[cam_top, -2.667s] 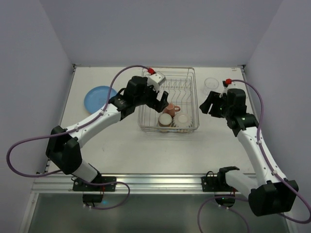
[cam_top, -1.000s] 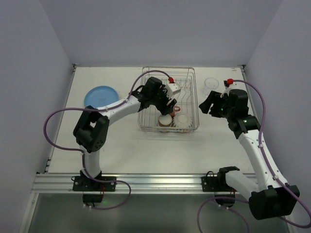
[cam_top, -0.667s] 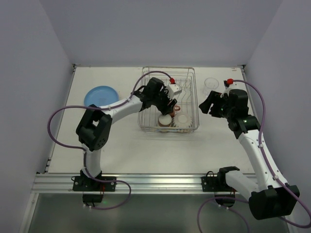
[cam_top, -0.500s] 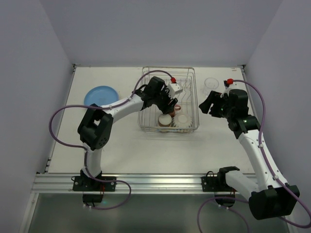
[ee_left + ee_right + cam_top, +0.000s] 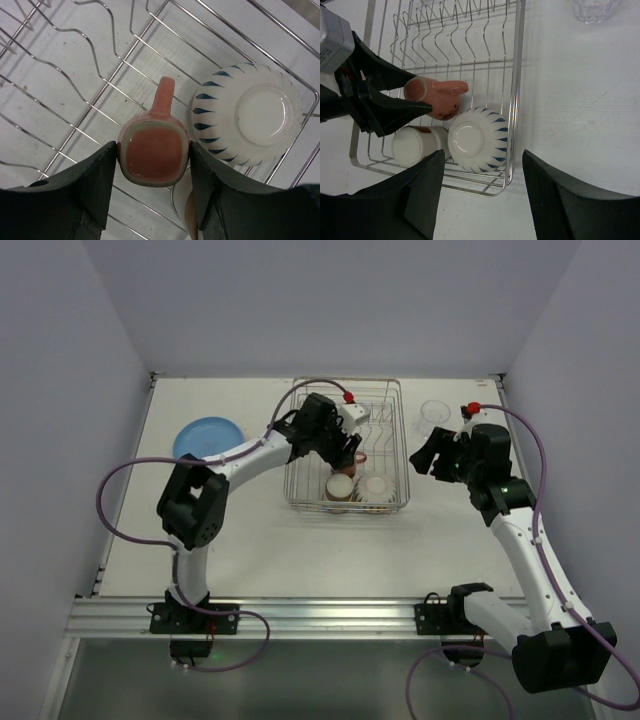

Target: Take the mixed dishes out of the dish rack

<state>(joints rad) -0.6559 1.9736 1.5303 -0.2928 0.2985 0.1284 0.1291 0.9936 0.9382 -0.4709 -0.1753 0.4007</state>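
Presently, a reddish-brown cup (image 5: 152, 152) is gripped by the left gripper (image 5: 152, 162) inside the dish rack (image 5: 90, 105). The two dark fingers (image 5: 100, 190) are pressed against opposite sides of its squarish rim, so the jaws are closed onto it at the cup's own width. The cup is turned on its side, with its mouth faced toward the left wrist camera and its handle pointed out sideways; whether its underside is rested on the wires cannot be told. Just beside the cup, in the rack's near right corner, a cream ribbed bowl (image 5: 476, 140) with blue marks is laid upside down, its foot ring turned upward. A second cup (image 5: 415, 145), pale on the outside with a brown patch, is stood on end on the rack floor just left of the bowl, though it cannot be told whether the two are in contact. A blue plate (image 5: 207, 438) is laid flat on the white table (image 5: 250, 530), well apart from the rack on its left. A glass tumbler (image 5: 434, 413) is stood upright on the table near the rack's far right corner. The right gripper (image 5: 425, 460) is held above the table just to the right of the rack, with its jaws spread wide and nothing gripped.
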